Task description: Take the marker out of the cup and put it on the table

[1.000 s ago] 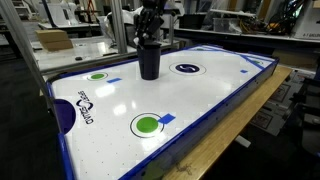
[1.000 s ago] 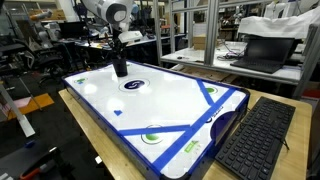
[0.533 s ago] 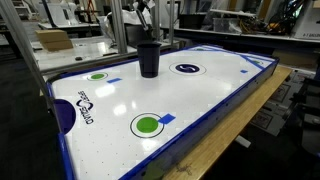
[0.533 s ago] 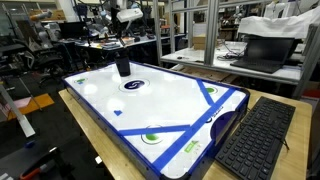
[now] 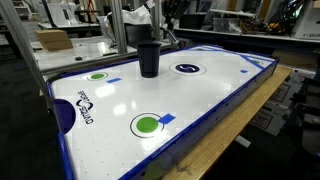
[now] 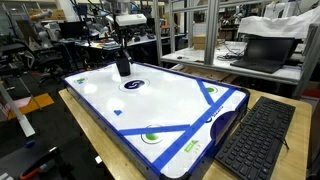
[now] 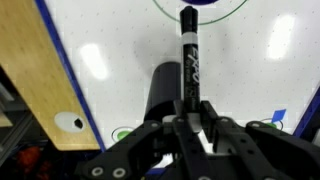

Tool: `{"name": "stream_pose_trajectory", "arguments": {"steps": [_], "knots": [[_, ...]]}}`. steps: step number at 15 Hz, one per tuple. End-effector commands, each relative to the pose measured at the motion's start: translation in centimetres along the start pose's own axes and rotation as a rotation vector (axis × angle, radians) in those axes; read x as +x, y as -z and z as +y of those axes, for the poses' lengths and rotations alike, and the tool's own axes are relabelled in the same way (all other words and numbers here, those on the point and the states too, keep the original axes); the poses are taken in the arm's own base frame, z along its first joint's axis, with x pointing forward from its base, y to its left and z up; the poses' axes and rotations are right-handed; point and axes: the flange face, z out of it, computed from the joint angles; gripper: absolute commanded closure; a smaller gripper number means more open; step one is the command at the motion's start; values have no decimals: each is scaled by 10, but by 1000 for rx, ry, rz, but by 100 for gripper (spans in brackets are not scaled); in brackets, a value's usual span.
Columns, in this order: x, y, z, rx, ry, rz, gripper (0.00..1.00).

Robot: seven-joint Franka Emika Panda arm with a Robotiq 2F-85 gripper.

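Black marker [image 7: 187, 55] pinched in the gripper [image 7: 190, 120], fingers clamped on its barrel, held in the air above the black cup [image 5: 149, 58] and clear of it. Cup upright on the white air-hockey table [image 5: 210, 100], near its far end, beside a blue circle mark [image 5: 187, 68]. Green circle [image 5: 147, 124] well apart, nearer the camera. Keyboard [image 6: 255, 140] sits beside the table in an exterior view

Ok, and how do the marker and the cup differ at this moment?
The marker is a thin stick clamped in the gripper and held in the air, while the cup is a wide cylinder standing upright on the table. The marker carries pale lettering on its barrel; the cup looks plain. Both are black.
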Motion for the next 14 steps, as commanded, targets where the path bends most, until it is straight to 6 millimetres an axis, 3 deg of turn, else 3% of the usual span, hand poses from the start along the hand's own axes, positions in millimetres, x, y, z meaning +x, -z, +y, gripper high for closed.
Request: {"name": "stream_pose_trajectory", "arguments": {"steps": [1, 5, 10, 12, 14], "knots": [[-28, -34, -21, 51, -92, -77, 95], [-47, -62, -42, 74, -172, -231, 95], [-39, -81, -52, 87, -204, -295, 95], [-37, -84, -53, 88, -210, -295, 54], [-35, -85, -52, 86, -202, -270, 51]]}}
